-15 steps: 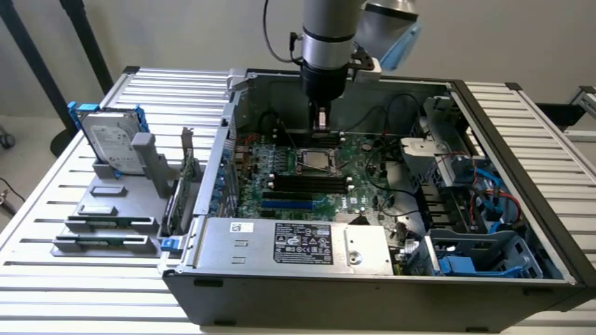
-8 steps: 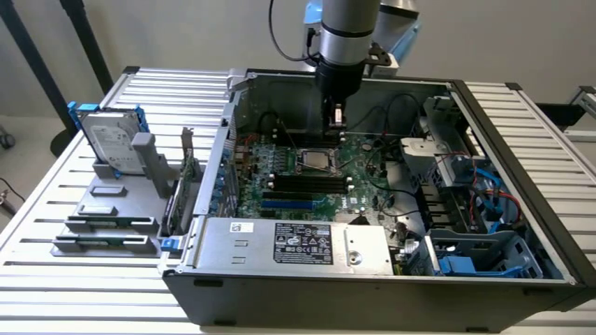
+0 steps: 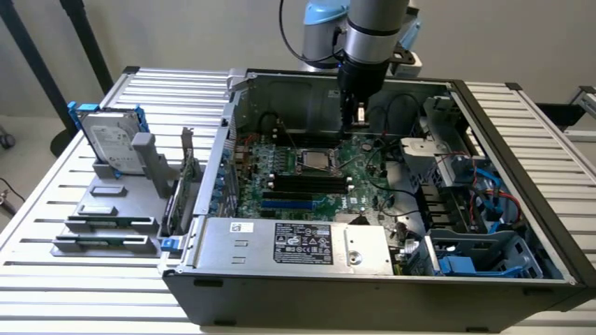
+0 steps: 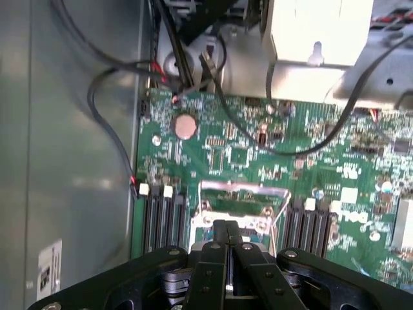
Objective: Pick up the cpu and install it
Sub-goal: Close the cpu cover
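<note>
Two closed fingers near the cpu

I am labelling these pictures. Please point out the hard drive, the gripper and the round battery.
hard drive [image 3: 108, 139], exterior view, metal face.
gripper [image 4: 226, 227], wrist view, closed fingertips.
round battery [image 4: 185, 126], wrist view, its centre.

The gripper hangs inside the open computer case, over the green motherboard, just beside the cpu. A hard drive stands at the exterior view's left.

The cpu is a small, flat, silver square. It lies flat in its frame near the middle of the green board.
</note>
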Available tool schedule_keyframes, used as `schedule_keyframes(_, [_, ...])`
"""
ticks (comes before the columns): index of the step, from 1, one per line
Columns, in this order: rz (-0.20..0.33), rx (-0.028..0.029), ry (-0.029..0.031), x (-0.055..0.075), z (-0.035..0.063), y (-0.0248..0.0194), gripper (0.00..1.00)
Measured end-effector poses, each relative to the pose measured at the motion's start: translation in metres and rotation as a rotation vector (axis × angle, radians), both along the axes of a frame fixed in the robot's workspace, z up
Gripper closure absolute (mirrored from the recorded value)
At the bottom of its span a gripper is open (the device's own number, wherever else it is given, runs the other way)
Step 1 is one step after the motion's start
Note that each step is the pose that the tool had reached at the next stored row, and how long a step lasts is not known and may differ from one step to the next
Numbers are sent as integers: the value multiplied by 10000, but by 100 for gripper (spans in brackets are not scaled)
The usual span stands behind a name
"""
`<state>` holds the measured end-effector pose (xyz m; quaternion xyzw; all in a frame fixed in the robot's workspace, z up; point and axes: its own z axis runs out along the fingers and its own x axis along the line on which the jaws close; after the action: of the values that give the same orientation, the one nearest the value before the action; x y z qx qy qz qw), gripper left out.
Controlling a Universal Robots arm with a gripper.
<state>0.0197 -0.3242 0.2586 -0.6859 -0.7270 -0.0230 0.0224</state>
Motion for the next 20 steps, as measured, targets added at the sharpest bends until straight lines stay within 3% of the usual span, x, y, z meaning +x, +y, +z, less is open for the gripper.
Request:
schedule_keyframes(11, [61, 11, 41, 500, 16, -13, 89])
schedule_keyframes(13, [62, 11, 42, 544, -16, -54, 89])
schedule_keyframes(17, [62, 14, 42, 545, -89, -200, 89])
schedule_keyframes(20, [84, 50, 43, 479, -123, -215, 89])
